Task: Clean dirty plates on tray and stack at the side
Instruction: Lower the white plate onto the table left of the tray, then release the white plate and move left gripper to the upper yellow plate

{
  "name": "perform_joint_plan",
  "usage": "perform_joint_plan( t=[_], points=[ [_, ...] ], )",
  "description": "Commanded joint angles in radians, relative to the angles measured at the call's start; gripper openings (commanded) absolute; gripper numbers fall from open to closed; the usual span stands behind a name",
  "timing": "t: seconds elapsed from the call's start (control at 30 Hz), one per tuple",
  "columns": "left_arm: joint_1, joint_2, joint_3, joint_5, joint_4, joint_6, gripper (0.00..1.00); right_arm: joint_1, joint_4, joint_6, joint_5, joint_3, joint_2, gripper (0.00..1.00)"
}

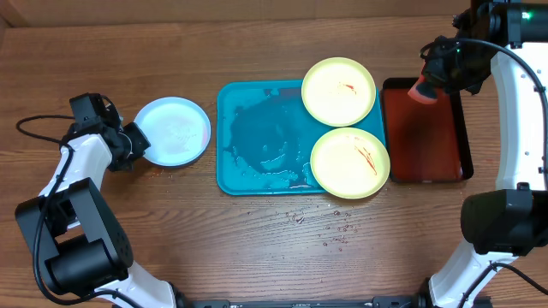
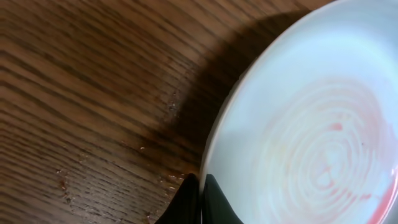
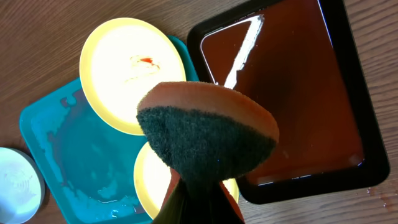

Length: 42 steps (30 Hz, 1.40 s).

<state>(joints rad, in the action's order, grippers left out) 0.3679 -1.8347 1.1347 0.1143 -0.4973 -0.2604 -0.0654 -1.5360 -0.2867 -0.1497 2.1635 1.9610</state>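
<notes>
White plate [image 1: 174, 130] rests beside the tray [image 1: 257, 137], left fingers [image 2: 186, 202] pinching its rim; right fingers [image 3: 177, 205] clamp a sponge [image 3: 205, 137] ready for 2 yellow plates [image 1: 339, 90].

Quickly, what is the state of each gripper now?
Left gripper: closed on the rim of the round white plate with pale blue rim.
Right gripper: closed, holding the orange sponge with dark green scouring face.

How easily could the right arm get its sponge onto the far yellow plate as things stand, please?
Probably yes: the right gripper, shut on the sponge, hangs above the red tray right beside the far yellow plate, and nothing stands between them.
</notes>
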Motion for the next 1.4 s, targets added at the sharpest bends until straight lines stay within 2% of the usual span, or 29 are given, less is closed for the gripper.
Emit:
perform_joint_plan(
  t=[0.0, 0.07, 0.1, 0.2, 0.3, 0.57, 0.8, 1.0, 1.1, 1.23, 1.37],
  points=[
    [-0.004, 0.017, -0.011, -0.036, 0.012, -0.032, 0.05, -0.003, 0.005, 0.007, 0.003, 0.007, -0.016, 0.04],
    [-0.008, 0.017, -0.011, -0.032, 0.000, -0.026, 0.30, -0.003, 0.005, 0.007, 0.003, 0.007, -0.016, 0.04],
    [-0.012, 0.017, -0.011, -0.026, -0.004, -0.015, 0.36, -0.003, 0.005, 0.007, 0.003, 0.007, -0.016, 0.04],
    [-0.031, 0.018, -0.003, 0.024, -0.013, 0.034, 0.43, -0.003, 0.006, 0.007, 0.003, 0.007, -0.016, 0.04],
    [-0.066, 0.018, 0.056, 0.016, -0.086, 0.059, 0.50, -0.003, 0.011, 0.006, 0.003, 0.007, -0.016, 0.04],
    [-0.245, 0.018, 0.341, -0.011, -0.356, 0.064, 0.57, -0.003, 0.012, 0.006, 0.003, 0.007, -0.016, 0.04],
    [-0.546, -0.010, 0.478, 0.006, -0.364, -0.011, 0.63, -0.003, 0.026, 0.003, -0.001, 0.007, -0.016, 0.04],
    [-0.720, -0.206, 0.655, 0.019, -0.370, -0.116, 0.73, -0.002, 0.028, 0.003, -0.009, 0.007, -0.016, 0.04],
    [-0.770, -0.324, 0.755, 0.018, -0.370, -0.181, 0.73, -0.002, 0.023, 0.003, -0.009, 0.007, -0.016, 0.04],
    [-0.813, -0.431, 0.838, 0.017, -0.367, -0.266, 0.66, -0.002, 0.023, 0.003, -0.009, 0.007, -0.016, 0.04],
    [-0.834, -0.484, 0.846, 0.018, -0.334, -0.334, 0.58, -0.002, 0.023, 0.003, -0.009, 0.007, -0.016, 0.04]
  ],
)
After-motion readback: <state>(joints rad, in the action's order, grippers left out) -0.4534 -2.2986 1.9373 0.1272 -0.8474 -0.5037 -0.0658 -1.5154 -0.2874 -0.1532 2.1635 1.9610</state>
